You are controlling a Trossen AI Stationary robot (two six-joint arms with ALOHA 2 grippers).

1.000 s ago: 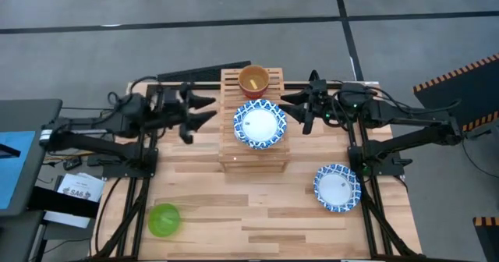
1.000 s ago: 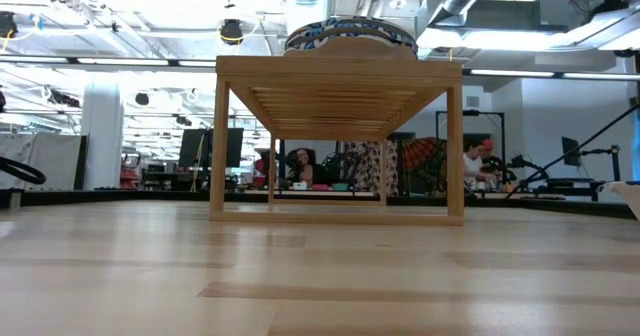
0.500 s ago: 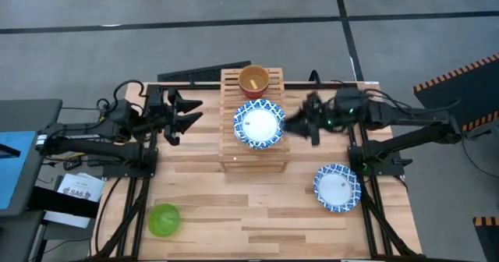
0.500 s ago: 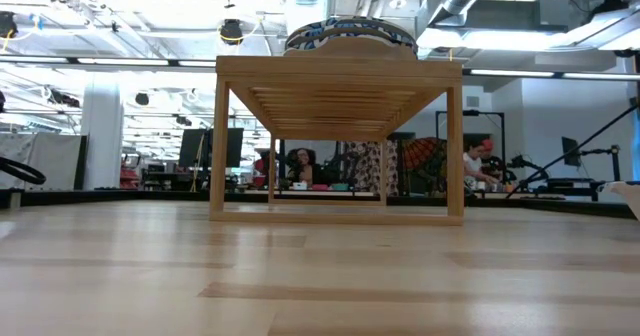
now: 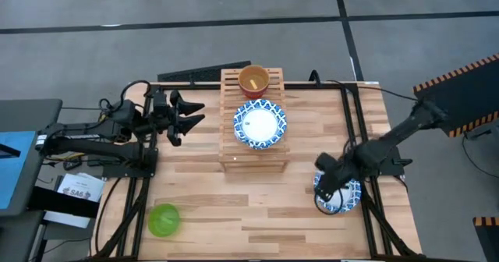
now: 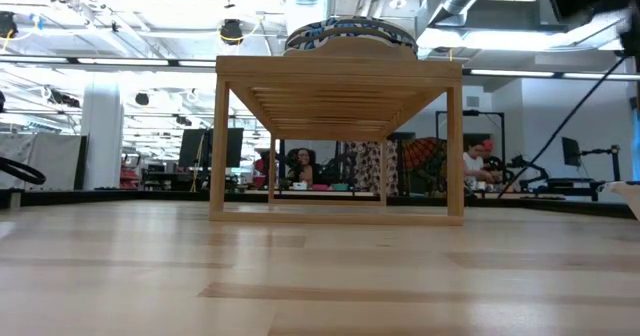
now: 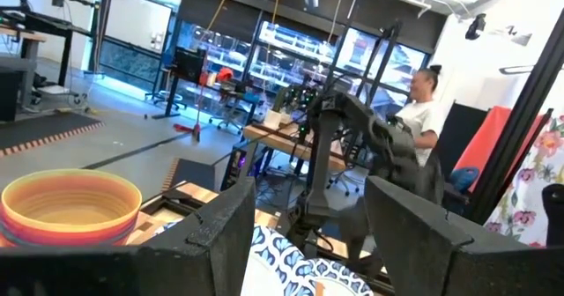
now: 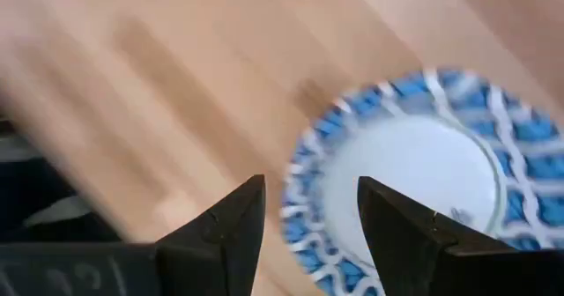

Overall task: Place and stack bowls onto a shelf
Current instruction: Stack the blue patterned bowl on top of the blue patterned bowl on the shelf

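The wooden slat shelf (image 5: 255, 149) stands mid-table. On it sit an orange bowl (image 5: 253, 79) at the far end and a blue-rimmed white bowl (image 5: 260, 125) in the middle, which the low view shows as a stack (image 6: 350, 34). Another blue-rimmed white bowl (image 5: 343, 192) rests on the table's right side. A green bowl (image 5: 164, 219) lies near the near-left corner. My right gripper (image 5: 323, 185) hangs open over that right bowl's left rim (image 8: 304, 195). My left gripper (image 5: 193, 114) waits open, left of the shelf.
A dark flat bar (image 5: 204, 73) lies at the far edge behind the shelf. The arms' frames (image 5: 136, 168) run along both table sides. Bare wood (image 5: 249, 215) stretches between the green bowl and the right bowl. A person (image 7: 423, 102) stands in the room beyond.
My right gripper has swung fast from beside the shelf's right side toward the near edge and down, ending over the blue-rimmed bowl on the table. My left gripper has drawn back a little toward the table's left edge. The bowls have kept their places.
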